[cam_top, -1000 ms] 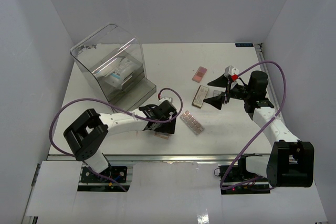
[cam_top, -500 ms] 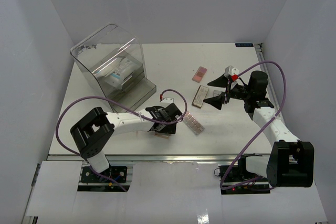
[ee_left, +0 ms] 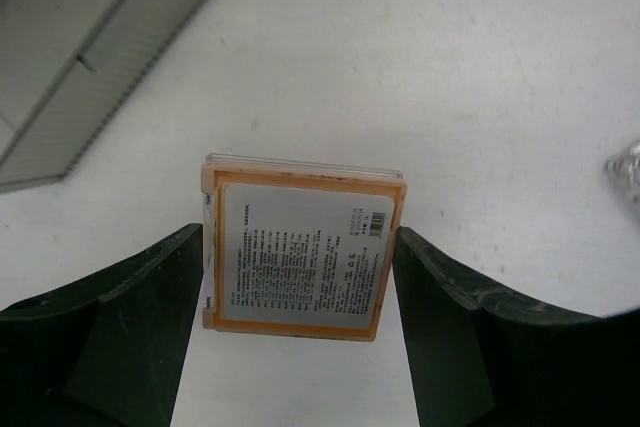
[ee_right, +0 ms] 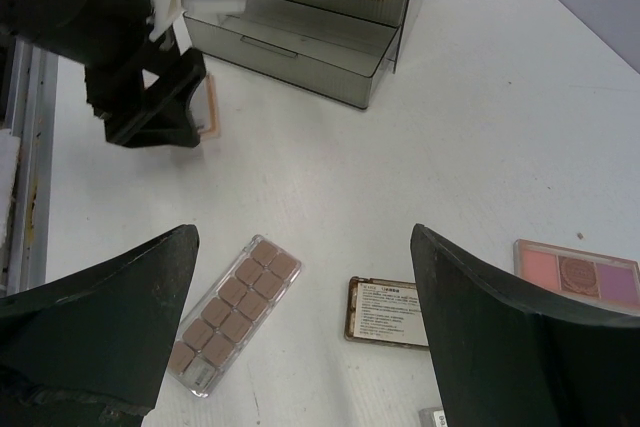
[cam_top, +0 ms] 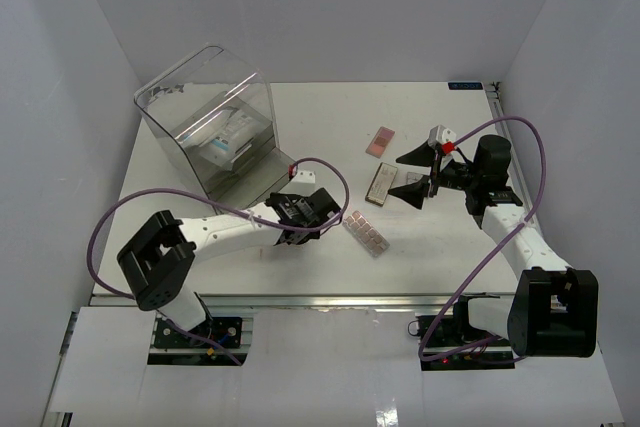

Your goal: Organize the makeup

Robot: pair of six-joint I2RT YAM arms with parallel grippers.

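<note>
My left gripper (cam_top: 300,222) is shut on an orange-rimmed palette (ee_left: 300,247) with a printed label on its back. Its fingers (ee_left: 150,317) press both side edges, and it also shows in the right wrist view (ee_right: 210,112). My right gripper (cam_top: 408,177) is open wide and empty above the table. Below it lie a pink multi-pan strip (ee_right: 235,312) and a brown palette (ee_right: 388,312), label side up. A pink palette (ee_right: 578,275) lies further back. In the top view the strip (cam_top: 366,233), brown palette (cam_top: 383,184) and pink palette (cam_top: 380,139) lie mid-table.
A big clear plastic box (cam_top: 210,127) with drawers stands at the back left, white-blue sachets (cam_top: 228,142) inside; its drawer fronts (ee_right: 320,37) show in the right wrist view. White walls enclose the table on three sides.
</note>
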